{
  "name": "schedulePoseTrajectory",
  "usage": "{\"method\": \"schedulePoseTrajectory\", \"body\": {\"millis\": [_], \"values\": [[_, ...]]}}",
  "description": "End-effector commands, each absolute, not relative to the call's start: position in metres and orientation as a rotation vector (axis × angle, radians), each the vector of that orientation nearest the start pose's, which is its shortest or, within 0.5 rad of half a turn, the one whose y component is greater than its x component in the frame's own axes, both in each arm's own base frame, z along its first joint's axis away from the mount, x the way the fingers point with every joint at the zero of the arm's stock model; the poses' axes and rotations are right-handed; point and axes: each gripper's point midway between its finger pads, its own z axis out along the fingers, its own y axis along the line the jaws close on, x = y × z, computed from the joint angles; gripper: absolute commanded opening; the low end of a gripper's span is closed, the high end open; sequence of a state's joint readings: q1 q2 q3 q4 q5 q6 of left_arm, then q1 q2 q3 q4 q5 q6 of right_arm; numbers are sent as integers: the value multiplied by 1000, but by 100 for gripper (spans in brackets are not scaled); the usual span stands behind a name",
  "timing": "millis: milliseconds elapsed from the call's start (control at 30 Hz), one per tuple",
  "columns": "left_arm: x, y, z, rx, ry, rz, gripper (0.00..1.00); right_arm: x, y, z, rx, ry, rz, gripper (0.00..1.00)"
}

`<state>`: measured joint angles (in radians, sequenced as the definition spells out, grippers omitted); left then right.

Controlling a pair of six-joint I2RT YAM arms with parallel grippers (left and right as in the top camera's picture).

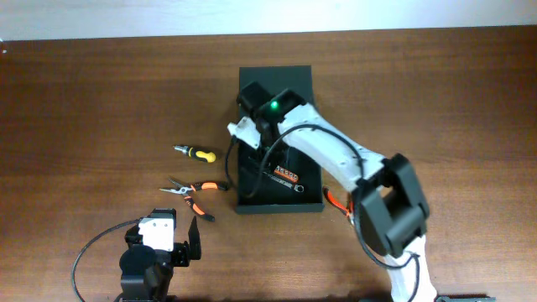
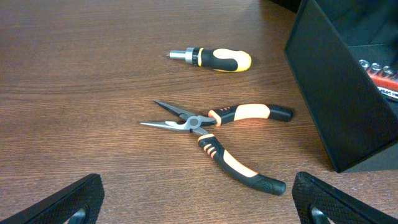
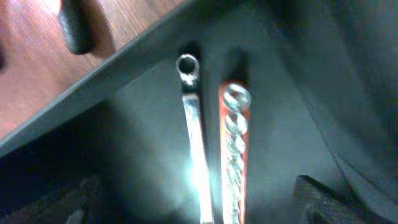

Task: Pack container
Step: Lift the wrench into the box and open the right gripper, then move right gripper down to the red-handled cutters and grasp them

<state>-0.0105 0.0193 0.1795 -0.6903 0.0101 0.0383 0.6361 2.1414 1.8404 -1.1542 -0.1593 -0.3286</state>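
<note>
On the brown wooden surface, the container stands open near the middle. The right tool hangs inside it, fingers spread and pinching nothing. Below it, a steel wrench and an orange socket rail lie side by side on the container floor. The left tool, likewise spread and empty, faces the hand tools lying left of the container. These are orange-handled pliers and, beyond them, a stubby yellow-and-black screwdriver.

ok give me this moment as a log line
right gripper open over wrench, socket rail in container | left gripper open, short of pliers | pliers, screwdriver on table
</note>
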Motion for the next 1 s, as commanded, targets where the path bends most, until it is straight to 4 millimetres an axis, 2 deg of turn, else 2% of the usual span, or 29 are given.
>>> {"method": "schedulePoseTrajectory", "body": {"millis": [0, 233, 333, 467, 600, 767, 833, 967], "values": [[201, -1, 93, 62, 2090, 30, 99, 352, 268, 152, -1226, 2622, 267, 99], [201, -1, 93, 63, 2090, 29, 99, 342, 197, 205, -893, 2746, 217, 99], [201, -1, 93, 62, 2090, 30, 99, 333, 169, 218, -787, 2779, 181, 99], [201, -1, 93, 62, 2090, 30, 99, 316, 145, 225, -685, 2792, 157, 99], [201, -1, 93, 62, 2090, 30, 99, 293, 117, 219, -571, 2803, 76, 99], [201, -1, 93, 63, 2090, 29, 99, 263, 91, 194, -412, 2832, 74, 99], [201, -1, 93, 62, 2090, 30, 99, 252, 86, 178, -351, 2852, 112, 99], [201, -1, 93, 62, 2090, 30, 99, 248, 89, 153, -295, 2860, 195, 99]]}}
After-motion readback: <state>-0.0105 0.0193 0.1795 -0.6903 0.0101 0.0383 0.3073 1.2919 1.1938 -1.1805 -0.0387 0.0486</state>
